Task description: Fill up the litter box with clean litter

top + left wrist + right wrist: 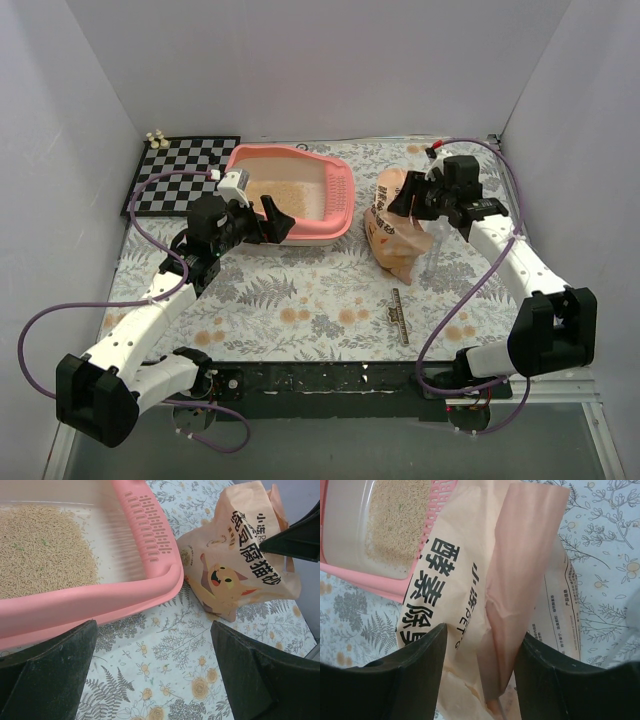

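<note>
The pink litter box point(338, 215) stands at the back centre and holds a patch of pale beige litter point(285, 195). In the left wrist view its rim point(100, 605), slotted grille and litter point(40, 555) show. My left gripper point(268, 222) is open and empty, just in front of the box's near rim; its jaws point(154, 625) frame bare cloth. The tan-orange printed bag point(395, 240) stands right of the box. My right gripper point(402, 205) is closing on the bag's crumpled top point(465, 570), which fills the gap between the jaws point(482, 630). The box point(370, 580) and litter point(395, 520) show beyond.
A checkerboard point(185, 172) with small pale pieces point(157, 139) lies at the back left. A thin dark stick point(400, 315) lies on the floral cloth near the front right. Translucent plastic point(432, 262) sits beside the bag. White walls enclose three sides.
</note>
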